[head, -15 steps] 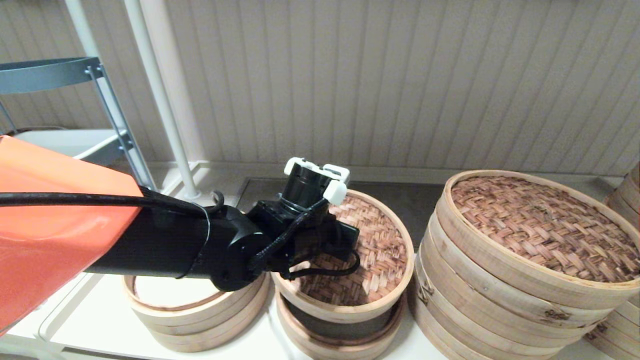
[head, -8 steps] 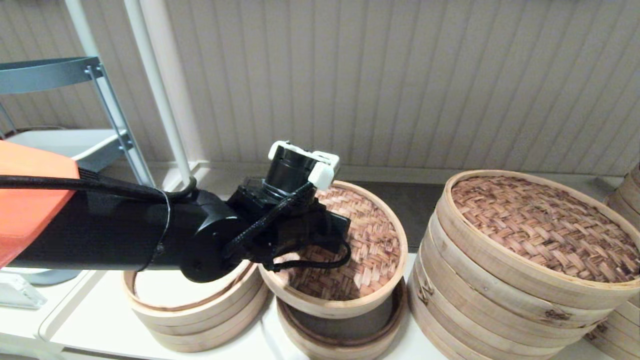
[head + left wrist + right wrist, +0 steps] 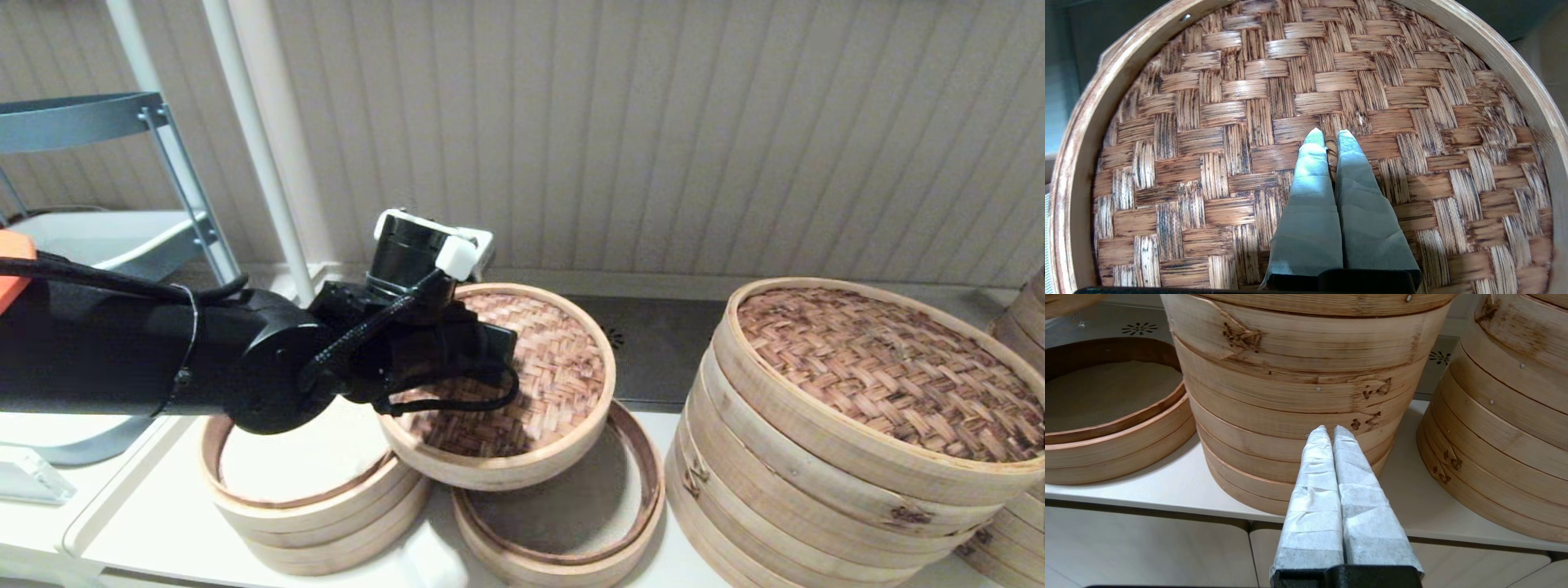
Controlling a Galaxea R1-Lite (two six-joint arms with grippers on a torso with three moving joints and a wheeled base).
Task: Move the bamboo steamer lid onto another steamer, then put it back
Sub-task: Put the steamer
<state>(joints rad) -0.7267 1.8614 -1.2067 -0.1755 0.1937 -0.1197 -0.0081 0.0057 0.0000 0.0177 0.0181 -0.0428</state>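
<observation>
The bamboo steamer lid (image 3: 522,384) is held clear of the counter by the left gripper (image 3: 1331,139), whose taped fingers are pinched together on the tiny loop handle (image 3: 1332,143) at the lid's centre. In the head view the lid hangs tilted between two open small steamers: another steamer (image 3: 563,523) lies at about 5 o'clock from it, partly beneath it, and a taller pale steamer (image 3: 310,506) at about 8 o'clock.

Handling, as judged: the lid is taken to be light and stiff, with a rough weave unlikely to slip. The loop is the only central hold; being thin, it lets the lid swing and tip, so level seating of the rim should be checked.

Count: one small lid, two small open steamers, one large lidded stack (image 3: 849,457) at 3 o'clock, a further stack (image 3: 1515,428) beyond it.

The right gripper (image 3: 1331,435) is parked low before the large stack, fingers pressed together, holding nothing.
</observation>
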